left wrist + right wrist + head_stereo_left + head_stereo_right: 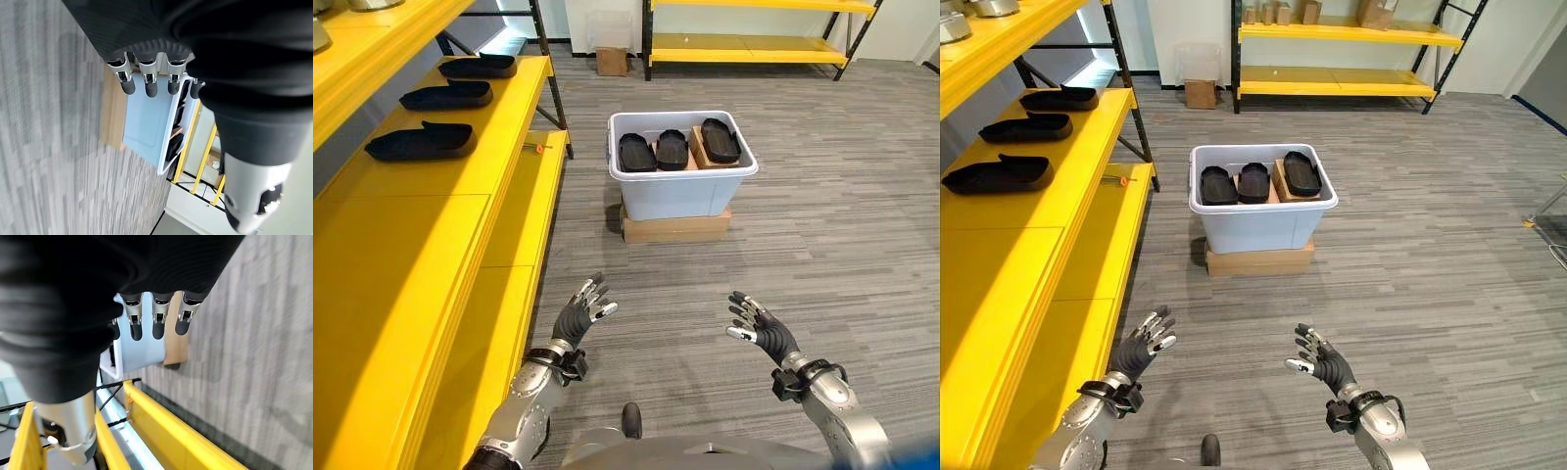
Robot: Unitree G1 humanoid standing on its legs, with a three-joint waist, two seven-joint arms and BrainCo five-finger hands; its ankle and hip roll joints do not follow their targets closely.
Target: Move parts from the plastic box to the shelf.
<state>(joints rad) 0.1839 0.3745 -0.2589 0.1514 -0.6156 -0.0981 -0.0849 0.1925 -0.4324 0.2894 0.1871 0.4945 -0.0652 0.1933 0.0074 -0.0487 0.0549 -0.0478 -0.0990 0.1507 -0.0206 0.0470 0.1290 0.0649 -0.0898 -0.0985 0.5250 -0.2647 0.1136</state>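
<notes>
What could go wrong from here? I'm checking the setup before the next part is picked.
1. The plastic box sits on a smaller cardboard box; pressing on its rim might tip it.
2. The three black parts lie packed side by side, so fingers may nudge a neighbour.
3. Both the left robot hand and right robot hand are open and well short of the box.

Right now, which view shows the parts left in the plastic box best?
Left eye view: three black parts lie in a row in the plastic box, seen from above. Right eye view matches. Left wrist view catches them edge-on; right wrist view mostly the box wall.
</notes>
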